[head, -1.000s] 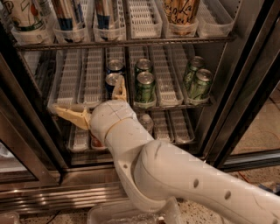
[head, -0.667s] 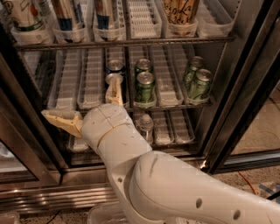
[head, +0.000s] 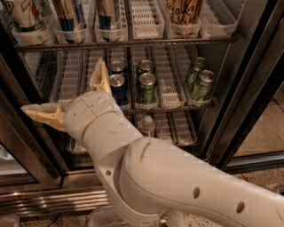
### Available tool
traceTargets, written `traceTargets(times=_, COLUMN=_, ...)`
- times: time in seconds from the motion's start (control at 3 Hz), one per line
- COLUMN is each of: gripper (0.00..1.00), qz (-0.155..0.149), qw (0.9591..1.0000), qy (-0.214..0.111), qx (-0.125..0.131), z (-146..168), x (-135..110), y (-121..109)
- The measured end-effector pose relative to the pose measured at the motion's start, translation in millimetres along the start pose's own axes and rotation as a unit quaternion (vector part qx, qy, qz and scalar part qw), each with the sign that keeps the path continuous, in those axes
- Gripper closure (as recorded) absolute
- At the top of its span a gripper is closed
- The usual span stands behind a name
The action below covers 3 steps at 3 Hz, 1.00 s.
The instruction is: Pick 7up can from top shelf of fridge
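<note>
The fridge (head: 248, 88) stands open in front of me. Its top shelf (head: 133, 43) carries clear lane trays holding tall blue-and-white cans (head: 71, 13), a tan can (head: 182, 13) and a white container (head: 24, 20), all cut off by the frame's top edge. I cannot pick out a mostly white 7up can. My gripper (head: 62, 85) is open and empty, level with the rack below. One tan finger (head: 42, 113) points left. The other finger (head: 100, 77) points up beside a blue can (head: 117, 84).
The lower rack (head: 168, 106) holds two blue cans, two green cans (head: 147, 88) in the middle lane and two green cans (head: 202, 86) at the right. A small bottle (head: 146, 124) stands below. Dark door frames (head: 17, 119) flank the opening. My white arm (head: 177, 186) fills the foreground.
My gripper has moved left and slightly up in front of the lower rack, staying open. The arm now covers more of the foreground. The cans have not moved.
</note>
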<state>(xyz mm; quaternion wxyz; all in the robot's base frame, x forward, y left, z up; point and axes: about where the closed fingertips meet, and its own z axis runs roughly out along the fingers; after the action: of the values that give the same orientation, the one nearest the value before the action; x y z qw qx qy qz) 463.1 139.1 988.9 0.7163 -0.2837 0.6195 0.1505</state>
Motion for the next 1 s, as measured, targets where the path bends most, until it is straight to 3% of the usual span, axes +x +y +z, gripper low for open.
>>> traceTargets(times=0.67, gripper=0.00, qz=0.006, qw=0.9986, qy=-0.038, qx=-0.037, z=55, x=-41, y=6)
traceTargets(times=1.0, gripper=0.00, qz=0.006, qw=0.9986, qy=-0.038, qx=-0.037, z=55, x=-41, y=6)
